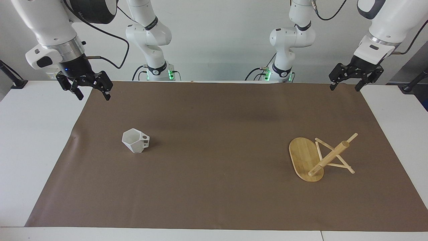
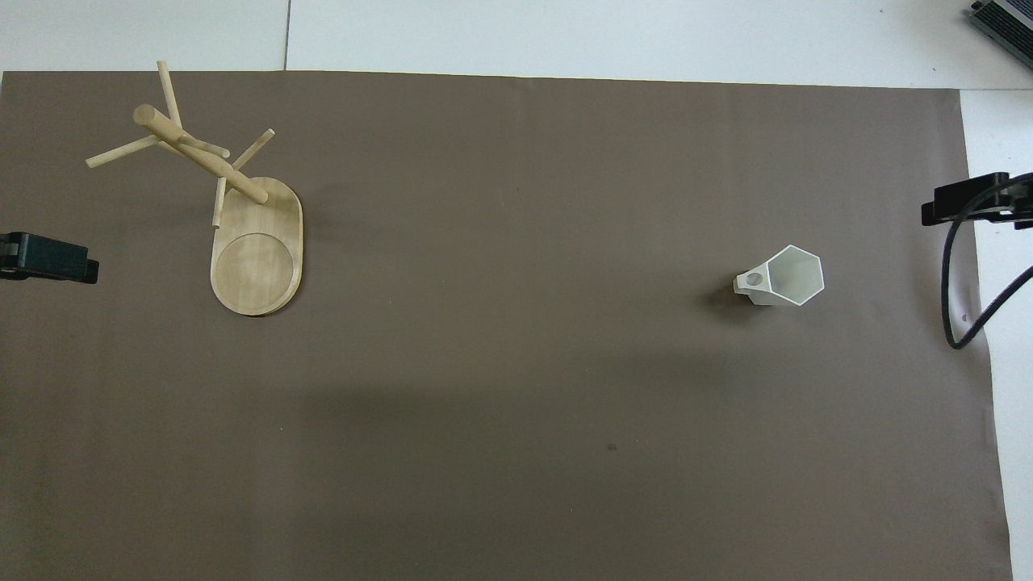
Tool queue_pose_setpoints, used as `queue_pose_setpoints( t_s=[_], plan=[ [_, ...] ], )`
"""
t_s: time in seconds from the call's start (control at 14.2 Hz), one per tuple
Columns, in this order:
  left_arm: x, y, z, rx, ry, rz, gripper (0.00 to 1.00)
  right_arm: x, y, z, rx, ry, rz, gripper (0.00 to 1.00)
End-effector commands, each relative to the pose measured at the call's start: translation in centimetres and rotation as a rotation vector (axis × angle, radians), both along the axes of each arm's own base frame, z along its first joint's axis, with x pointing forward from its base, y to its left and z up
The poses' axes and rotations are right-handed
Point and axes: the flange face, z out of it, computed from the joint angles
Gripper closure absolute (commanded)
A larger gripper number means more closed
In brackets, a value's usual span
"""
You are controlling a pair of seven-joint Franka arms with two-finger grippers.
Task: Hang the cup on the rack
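A: Both claws are spread, empty, up by the mat's two ends. Which takes the cup (image 1: 135,141)?

B: The right gripper (image 1: 89,91) (the cup stands at its end). Pinch the wall, handle free for a peg.

A: And the left gripper (image 1: 345,84)?

B: It waits over the rack (image 1: 321,158).

- The brown mat (image 1: 214,157) lies on the table (image 1: 30,140) and covers most of its top; bare table shows at both ends.
- The cup (image 1: 135,141) stands upright on the mat toward the right arm's end, its handle pointing toward the left arm's end.
- The rack (image 1: 317,157) stands on the mat toward the left arm's end, well apart from the cup, its post at the end of its base farther from the robots.
- The right gripper (image 1: 90,91) hangs over the mat's edge at the right arm's end.
- The left gripper (image 1: 344,86) hangs over the mat's edge at the left arm's end.
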Motion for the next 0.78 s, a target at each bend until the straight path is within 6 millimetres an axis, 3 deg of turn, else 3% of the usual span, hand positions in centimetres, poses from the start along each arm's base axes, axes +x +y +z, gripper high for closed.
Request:
queue_pose_setpoints(
  t_s=[0.0, 0.71],
  plan=[
    [-0.58, 0.34, 0.10, -0.008, 0.009, 0.015, 0.00, -0.41, 0.35, -0.06, 0.003, -0.016, -0.015, 0.00],
    [-0.58, 0.34, 0.10, -0.008, 0.009, 0.015, 0.00, -0.99, 0.71, -0.33, 0.009, 0.028, 0.000, 0.00]
  ],
)
